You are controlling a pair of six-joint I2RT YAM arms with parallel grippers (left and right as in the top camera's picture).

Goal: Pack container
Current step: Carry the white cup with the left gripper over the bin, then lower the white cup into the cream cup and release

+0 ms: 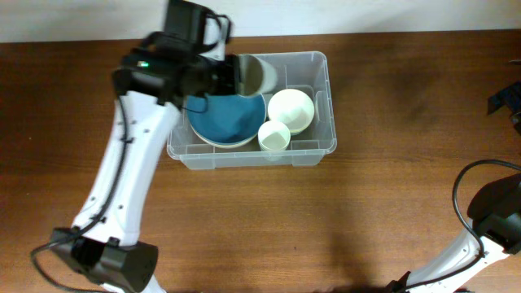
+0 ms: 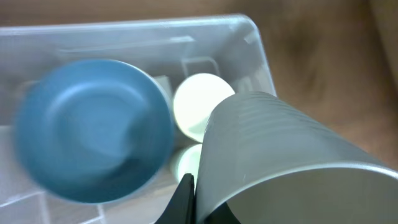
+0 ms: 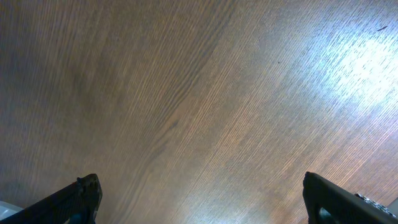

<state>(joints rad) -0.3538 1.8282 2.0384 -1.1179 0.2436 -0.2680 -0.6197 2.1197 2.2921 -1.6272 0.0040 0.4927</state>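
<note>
The container [image 1: 327,98], a large clear plastic bin, stands at the back middle of the table. Inside lie a blue bowl [image 1: 226,118], a white bowl [image 1: 291,110] and a small white cup [image 1: 274,137]. My left gripper [image 1: 234,75] hangs over the bin's back edge, shut on the rim of a grey cup [image 1: 259,75] that is tipped on its side. In the left wrist view the grey cup [image 2: 280,162] fills the lower right, above the blue bowl [image 2: 93,130] and the white bowl [image 2: 199,102]. My right gripper [image 3: 199,193] is open over bare wood, holding nothing.
The wooden table [image 1: 391,203] spreads around the bin. My right arm [image 1: 496,216] sits at the front right corner, far from the bin. The left arm's white link [image 1: 122,179] slants across the table's left side.
</note>
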